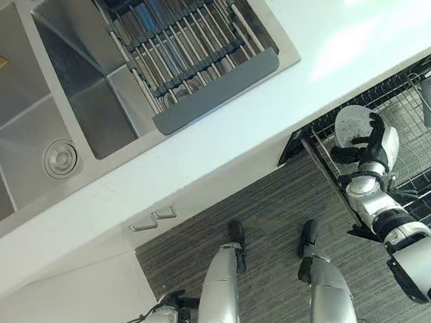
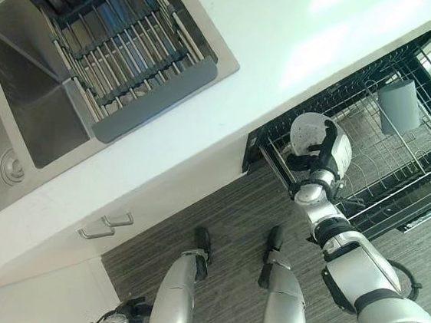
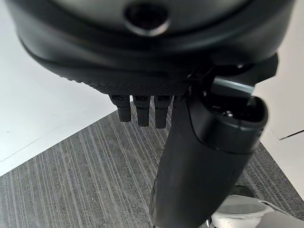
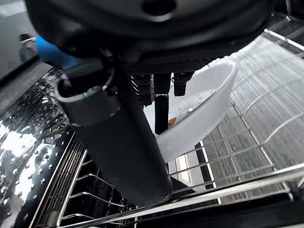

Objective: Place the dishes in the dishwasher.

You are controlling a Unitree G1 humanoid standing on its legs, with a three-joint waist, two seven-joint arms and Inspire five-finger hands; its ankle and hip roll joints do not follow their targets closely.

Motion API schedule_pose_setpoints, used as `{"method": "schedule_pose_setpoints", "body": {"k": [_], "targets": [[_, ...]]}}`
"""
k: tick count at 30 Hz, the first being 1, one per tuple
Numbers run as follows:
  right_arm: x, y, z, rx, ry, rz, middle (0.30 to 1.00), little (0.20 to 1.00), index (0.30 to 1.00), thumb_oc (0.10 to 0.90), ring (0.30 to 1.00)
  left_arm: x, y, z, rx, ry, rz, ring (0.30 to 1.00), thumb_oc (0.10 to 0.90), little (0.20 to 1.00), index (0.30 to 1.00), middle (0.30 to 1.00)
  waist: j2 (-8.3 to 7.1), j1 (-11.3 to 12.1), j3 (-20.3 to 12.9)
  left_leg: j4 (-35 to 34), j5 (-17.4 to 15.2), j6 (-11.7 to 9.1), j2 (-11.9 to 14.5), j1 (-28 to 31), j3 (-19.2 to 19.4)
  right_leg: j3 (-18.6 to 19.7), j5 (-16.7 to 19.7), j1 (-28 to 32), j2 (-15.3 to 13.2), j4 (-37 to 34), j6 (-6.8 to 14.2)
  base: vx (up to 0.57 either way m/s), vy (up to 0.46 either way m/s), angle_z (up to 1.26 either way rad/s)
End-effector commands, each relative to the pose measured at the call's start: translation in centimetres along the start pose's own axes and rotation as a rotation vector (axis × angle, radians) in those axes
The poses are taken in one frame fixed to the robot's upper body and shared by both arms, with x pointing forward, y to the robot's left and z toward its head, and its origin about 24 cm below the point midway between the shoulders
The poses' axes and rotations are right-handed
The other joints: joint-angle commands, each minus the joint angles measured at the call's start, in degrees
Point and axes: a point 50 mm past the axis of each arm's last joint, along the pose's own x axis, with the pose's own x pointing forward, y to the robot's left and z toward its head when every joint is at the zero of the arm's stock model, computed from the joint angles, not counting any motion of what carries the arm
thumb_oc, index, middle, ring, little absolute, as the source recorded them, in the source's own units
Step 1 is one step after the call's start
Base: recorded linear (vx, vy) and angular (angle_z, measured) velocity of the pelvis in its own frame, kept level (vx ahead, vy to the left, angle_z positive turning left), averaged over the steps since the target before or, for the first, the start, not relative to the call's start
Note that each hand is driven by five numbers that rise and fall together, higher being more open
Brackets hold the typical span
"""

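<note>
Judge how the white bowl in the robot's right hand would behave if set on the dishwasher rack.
The white bowl looks rigid and glossy, so probably slippery in the right hand. Its round rim could roll or tip on the rack wires. Likely breakable if dropped.

Kitchen, steel double sink (image 1: 12, 129), white counter (image 1: 327, 49), dishwasher rack (image 2: 399, 150)

One white bowl (image 2: 310, 134), one grey cup (image 2: 399, 106), one dishwasher rack (image 2: 372, 183), one sink drying rack (image 1: 180, 42), two sink basins (image 1: 10, 114).
</note>
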Motion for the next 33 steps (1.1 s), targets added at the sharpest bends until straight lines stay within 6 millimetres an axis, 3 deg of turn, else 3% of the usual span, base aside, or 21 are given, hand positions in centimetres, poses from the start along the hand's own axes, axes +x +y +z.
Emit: {"method": "schedule_pose_setpoints", "body": {"k": [1, 5, 10, 14, 24, 28, 33], "targets": [[-1.5, 1.7, -2.5, 0.194, 0.129, 0.18, 0.9, 0.9, 0.9, 0.8, 0.9, 0.0, 0.9, -3.5, 0.051, 0.126, 0.055, 0.9, 0.8, 0.9, 0.9, 0.9, 2.36, 0.62, 1.9, -8.88, -2.49, -2.19, -1.01, 5.44, 0.69, 0.57, -15.26, 2.33, 0.01, 10.35, 1.63, 0.0, 0.0, 0.0], [-2.8, 2.7, -3.3, 0.319, 0.16, 0.288, 0.9, 0.9, 0.9, 0.8, 0.9, -0.1, 0.6, -3.2, 0.026, 0.138, 0.058, 0.9, 0.8, 0.9, 0.9, 0.9, 1.86, -0.54, 1.9, -8.88, -2.19, -2.5, -0.51, 5.41, 1.14, 1.12, -15.59, 2.02, 0.53, 10.77, 1.24, 0.0, -0.001, -0.01], [-3.1, 1.9, -5.2, 0.338, 0.202, 0.247, 0.9, 0.9, 0.9, 0.8, 0.9, -0.1, 0.4, -3.4, 0.012, 0.159, 0.048, 0.9, 0.8, 0.9, 0.9, 0.9, 2.2, -1.54, 1.9, -8.88, -2.2, -2.93, -0.2, 6.21, 1.61, 1.33, -16.23, 2.73, 0.62, 11.06, 0.78, 0.02, 0.016, -0.1], [-3.0, 1.8, -4.8, 0.354, 0.17, 0.254, 0.9, 0.9, 0.9, 0.8, 0.9, -0.1, 0.4, -3.2, 0.026, 0.16, 0.044, 0.9, 0.8, 0.9, 0.9, 0.9, 2.49, -1.84, 1.9, -8.88, -2.1, -3.06, -0.22, 6.36, 1.76, 1.5, -16.42, 2.73, 0.57, 11.31, 0.62, 0.01, 0.018, -0.05], [-3.4, 1.8, -4.1, 0.811, 0.16, 0.308, 0.9, 0.9, 0.9, 0.8, 0.9, -0.2, -0.4, -3.4, 0.009, 0.176, 0.02, 0.9, 0.8, 0.9, 0.9, 0.9, 3.04, -3.89, 1.9, -8.88, -2.13, -3.18, -0.05, 7.29, 2.81, 2.84, -16.94, 2.39, 0.62, 11.92, 0.36, 0.02, 0.051, -0.02], [-4.0, 1.7, -3.8, 0.829, 0.11, 0.309, 0.9, 0.9, 0.9, 0.8, 0.9, -0.3, -1.0, -3.6, -0.024, 0.195, -0.001, 0.9, 0.8, 0.9, 0.9, 0.9, 3.43, -5.31, 1.9, -8.88, -2.18, -3.27, -0.05, 7.81, 3.22, 3.62, -17.19, 2.41, 0.75, 11.89, 0.16, 0.02, 0.073, -0.11], [-4.8, 2.1, -4.4, 0.936, 0.172, 0.318, 0.9, 0.9, 0.9, 0.8, 0.9, -0.3, -1.4, -3.9, -0.034, 0.204, -0.014, 0.9, 0.8, 0.9, 0.9, 0.9, 3.98, -6.55, 1.9, -8.88, -1.97, -3.43, 0.09, 8.15, 3.7, 4.4, -17.45, 2.27, 0.9, 11.96, -0.19, 0.01, 0.054, -0.1]]}}
